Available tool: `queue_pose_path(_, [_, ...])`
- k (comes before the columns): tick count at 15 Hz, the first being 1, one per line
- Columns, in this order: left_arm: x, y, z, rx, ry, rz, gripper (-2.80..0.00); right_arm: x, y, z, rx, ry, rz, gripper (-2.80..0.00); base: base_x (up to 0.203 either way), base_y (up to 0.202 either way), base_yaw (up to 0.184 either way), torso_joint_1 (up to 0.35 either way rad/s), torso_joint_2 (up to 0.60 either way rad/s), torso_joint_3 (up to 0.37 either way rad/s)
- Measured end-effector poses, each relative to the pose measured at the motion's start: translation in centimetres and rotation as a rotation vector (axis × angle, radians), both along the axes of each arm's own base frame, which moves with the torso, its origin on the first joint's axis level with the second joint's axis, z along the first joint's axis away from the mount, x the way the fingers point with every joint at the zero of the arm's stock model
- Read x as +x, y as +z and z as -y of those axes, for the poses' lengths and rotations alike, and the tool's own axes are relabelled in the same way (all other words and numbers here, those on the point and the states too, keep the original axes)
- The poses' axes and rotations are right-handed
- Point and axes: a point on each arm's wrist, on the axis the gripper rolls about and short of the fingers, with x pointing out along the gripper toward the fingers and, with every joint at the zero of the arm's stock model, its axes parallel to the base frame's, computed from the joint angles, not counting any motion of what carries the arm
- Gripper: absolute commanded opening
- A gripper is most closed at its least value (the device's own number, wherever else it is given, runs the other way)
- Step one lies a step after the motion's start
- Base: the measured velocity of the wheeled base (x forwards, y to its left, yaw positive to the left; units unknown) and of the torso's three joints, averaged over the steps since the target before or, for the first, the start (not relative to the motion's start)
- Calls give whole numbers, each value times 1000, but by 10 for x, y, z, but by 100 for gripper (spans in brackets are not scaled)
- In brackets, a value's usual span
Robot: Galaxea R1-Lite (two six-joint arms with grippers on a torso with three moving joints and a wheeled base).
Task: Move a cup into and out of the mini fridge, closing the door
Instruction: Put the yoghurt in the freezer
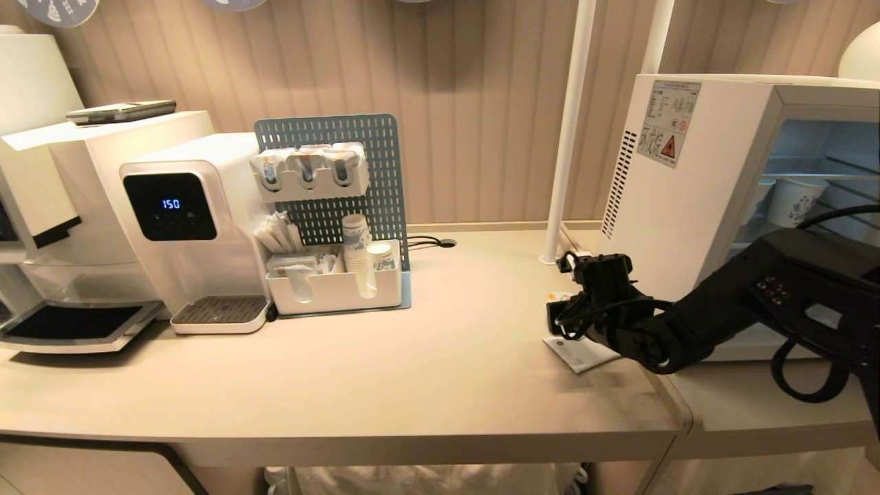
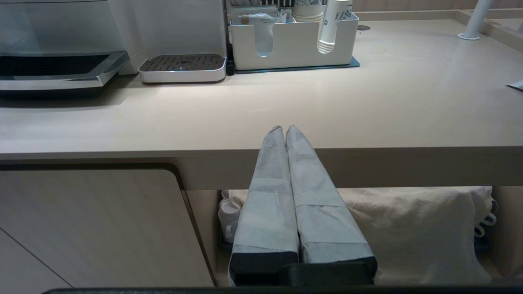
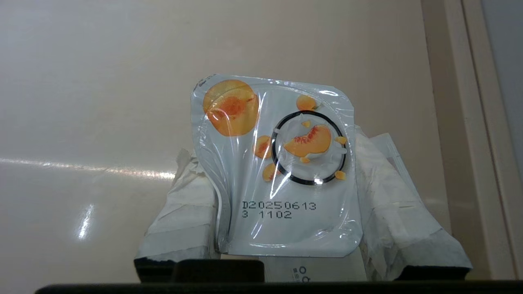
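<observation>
Right gripper (image 3: 286, 228) clamps the cup (image 3: 282, 171) by its sides, low over the counter (image 1: 412, 371) near the fridge (image 1: 687, 192). Risk: thin walls may buckle or slip out during the carry. Left gripper (image 2: 284, 132) is parked, closed on nothing.

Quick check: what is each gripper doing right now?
Left gripper: shut, empty, parked in front of the counter edge.
Right gripper: closed on the cup with its peach-printed lid, on the counter beside the mini fridge.

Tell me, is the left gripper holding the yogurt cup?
No. The left gripper is shut and empty in front of the counter edge; the cup sits between the right gripper's fingers.
</observation>
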Motion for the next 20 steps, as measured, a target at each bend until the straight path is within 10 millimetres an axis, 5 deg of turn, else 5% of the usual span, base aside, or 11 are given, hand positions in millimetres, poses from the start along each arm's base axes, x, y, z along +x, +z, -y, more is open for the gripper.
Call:
queue_pose_path(3, [0,0,0,0,0,0,-280,-30,37,3,19,9,41,-280,0,0,0,0,0,0])
queue_pose_path(7, [0,0,0,0,0,0,-280,-94,117,20,41,-55,190,-280,0,0,0,0,0,0])
queue_pose_path(13, [0,0,0,-1,0,0,-280,-225,212,86,-59,-586,445,-280,0,0,0,0,0,0])
queue_pose_path(17, [0,0,0,-2,0,0,-280,-316,226,145,-134,-1001,543,-280,0,0,0,0,0,0])
queue_pose_path(20, [0,0,0,-3,0,0,-280,-379,199,157,-151,-1131,600,-280,0,0,0,0,0,0])
